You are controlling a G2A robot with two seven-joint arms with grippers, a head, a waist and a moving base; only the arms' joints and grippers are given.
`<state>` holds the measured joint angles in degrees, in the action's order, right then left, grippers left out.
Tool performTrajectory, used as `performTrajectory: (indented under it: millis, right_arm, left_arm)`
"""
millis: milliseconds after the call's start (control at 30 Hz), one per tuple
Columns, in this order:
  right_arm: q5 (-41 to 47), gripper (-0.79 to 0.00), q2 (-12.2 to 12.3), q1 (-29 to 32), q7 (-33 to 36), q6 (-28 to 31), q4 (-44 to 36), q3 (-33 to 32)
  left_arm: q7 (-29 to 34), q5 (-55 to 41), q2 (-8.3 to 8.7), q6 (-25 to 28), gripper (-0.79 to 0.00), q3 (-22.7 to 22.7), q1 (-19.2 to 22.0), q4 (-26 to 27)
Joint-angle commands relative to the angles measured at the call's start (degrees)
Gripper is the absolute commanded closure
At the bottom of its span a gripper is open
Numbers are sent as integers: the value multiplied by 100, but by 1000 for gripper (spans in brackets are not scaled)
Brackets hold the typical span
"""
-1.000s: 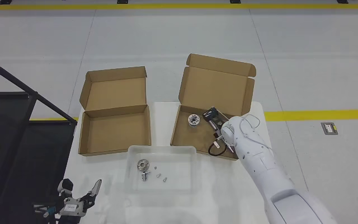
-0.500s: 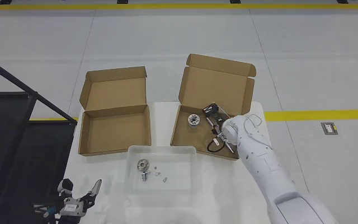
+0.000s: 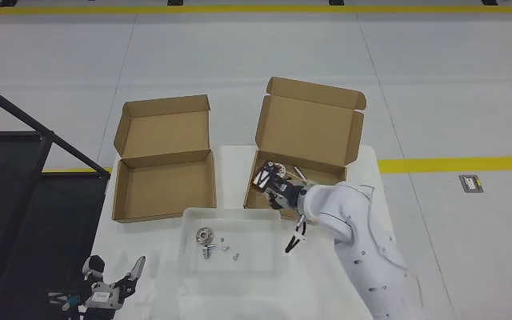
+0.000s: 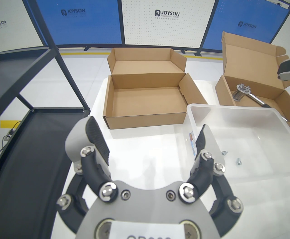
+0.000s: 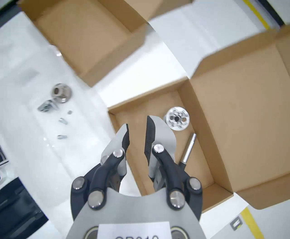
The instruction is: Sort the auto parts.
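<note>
- Your right claw [image 5: 137, 130] hangs empty, fingers slightly apart, over the right box's [image 5: 226, 108] near wall.
- The flanged hub [image 5: 60, 92] lies in the clear tray [image 3: 232, 210]; it is probably heavy, rigid and slick, so pinch across its flange.
- Your left claw [image 4: 147, 140] is spread wide.

Pale grey floor [image 3: 240, 72] in large squares, crossed by yellow lines [image 3: 448, 165]. Beyond the white worktop [image 4: 136, 140] stand blue panels [image 4: 86, 20] and a white pegboard [image 4: 165, 27] (on dark feet). A black metal rack [image 4: 27, 144] stands beside the worktop.
</note>
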<state>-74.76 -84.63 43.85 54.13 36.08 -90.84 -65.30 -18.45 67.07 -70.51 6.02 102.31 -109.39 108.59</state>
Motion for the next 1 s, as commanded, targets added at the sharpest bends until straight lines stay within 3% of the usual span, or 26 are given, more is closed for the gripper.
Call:
performTrajectory:
  millis: [0, 200, 400, 633, 767, 967]
  right_arm:
    - [237, -246, -2, 12, 268, 251, -174, 178]
    - [657, -277, -114, -372, 918, 446, 242, 1078]
    - [1074, -256, -379, -995, 873, 393, 1339, 2068]
    - [1532, -277, -817, -1562, 460, 381, 2793, 3065]
    - [1676, -391, -1072, -1841, 25, 284, 3654, 3378]
    - [1677, -354, -1297, -2151, -682, 156, 4527, 3500]
  left_arm:
    - [0, 0, 0, 0, -785, 0, 0, 0]
    - [0, 0, 0, 0, -785, 0, 0, 0]
    - [0, 0, 0, 0, -785, 0, 0, 0]
    - [0, 0, 0, 0, -785, 0, 0, 0]
    - [0, 0, 0, 0, -785, 0, 0, 0]
    - [0, 0, 0, 0, -785, 0, 0, 0]
